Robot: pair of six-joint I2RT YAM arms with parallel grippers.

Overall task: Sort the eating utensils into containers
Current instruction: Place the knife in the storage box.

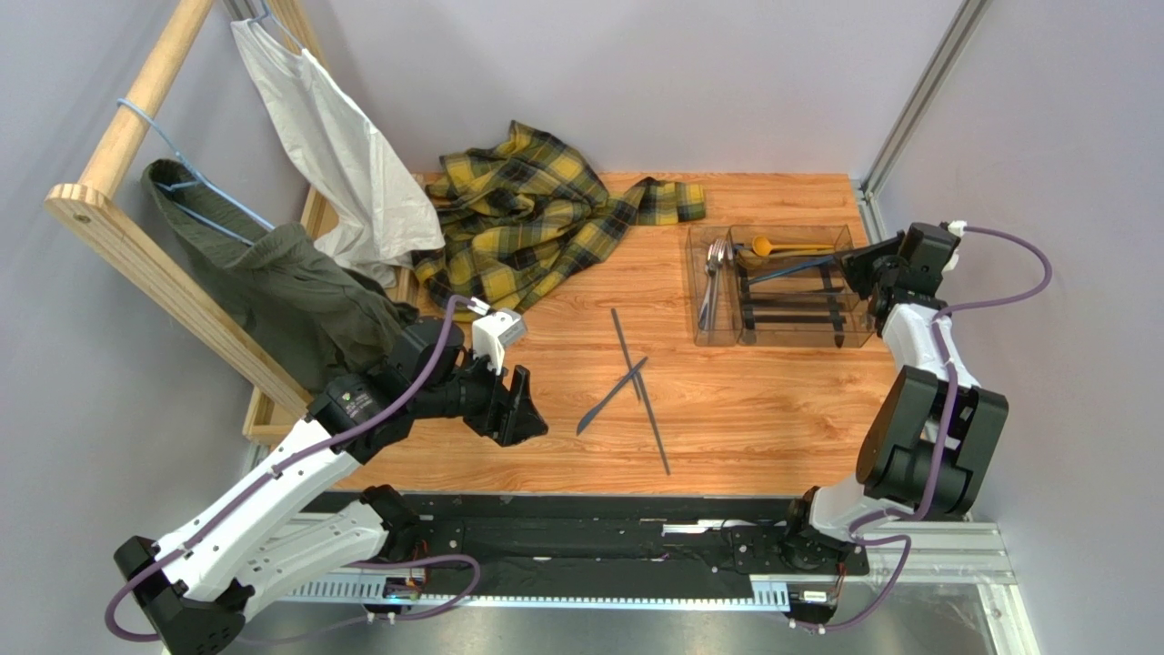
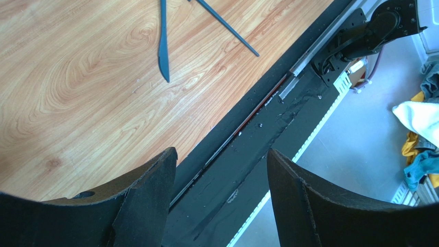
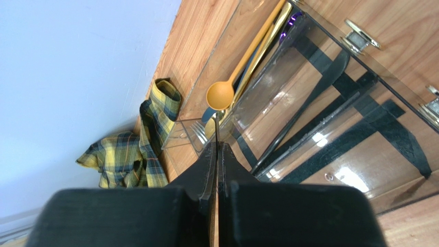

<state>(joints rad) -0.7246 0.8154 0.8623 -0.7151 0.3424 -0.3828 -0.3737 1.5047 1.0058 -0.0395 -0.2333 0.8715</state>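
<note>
Your left claw point(image 2: 221, 154) hangs released and empty over the near edge of the counter point(image 1: 765, 410), well to the left of the dark knife point(image 1: 608, 397) and the two dark sticks point(image 1: 659, 444), which lie crossed on the bare wood near the middle. Your right claw point(image 3: 217, 146) is clenched over the right end of the clear tray point(image 1: 854, 335) at the far right, where an orange spoon point(image 3: 220, 95) and other pieces lie. A thin dark sliver shows at its tips, and you cannot tell whether that is a held piece. Watch the crossing: pinch one piece there and you will likely drag or flick the others, perhaps off the near edge. All lie flat and slim, so a shallow approach may skid over them. A careless sweep of the right claw could shove the light tray
</note>
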